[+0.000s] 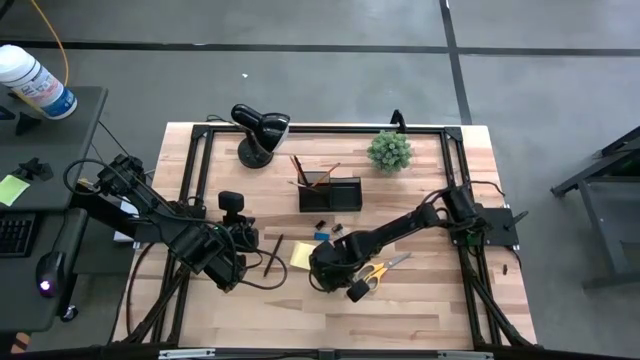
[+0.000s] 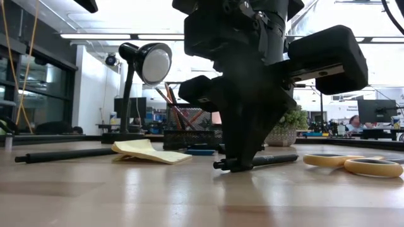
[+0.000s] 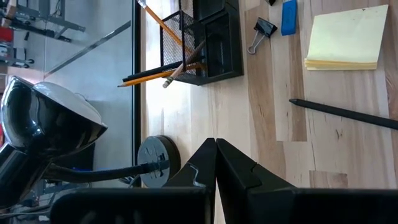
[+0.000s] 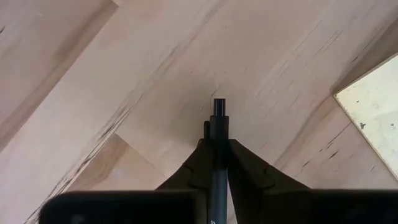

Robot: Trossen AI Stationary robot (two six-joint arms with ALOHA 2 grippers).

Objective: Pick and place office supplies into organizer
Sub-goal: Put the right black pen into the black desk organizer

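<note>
Pale wood planks fill the high view, where we see the black organizer [image 1: 330,192] above centre with pencils standing in its cup. Below it our right gripper [image 1: 322,272] sits low on the table, just right of the yellow sticky-note pad [image 1: 301,256], with the yellow-handled scissors [image 1: 377,270] to its right. Our left gripper [image 1: 233,247] waits at lower left, near a second dark pen [image 1: 273,254].

From table height, the right gripper stands in the middle of the frame on a black pen [image 2: 255,162] that lies flat on the wood.

Past the left wrist, our fingers [image 3: 214,165] are pressed together, holding nothing; a binder clip [image 3: 260,32] and a blue block [image 3: 289,15] lie beside the organizer.

Past the right wrist, we are pinching the pen, its tip [image 4: 219,107] poking out between the fingers. Since we hold it close to one end, we judge it could swing or slip on lifting, or catch the cup's rim.
</note>
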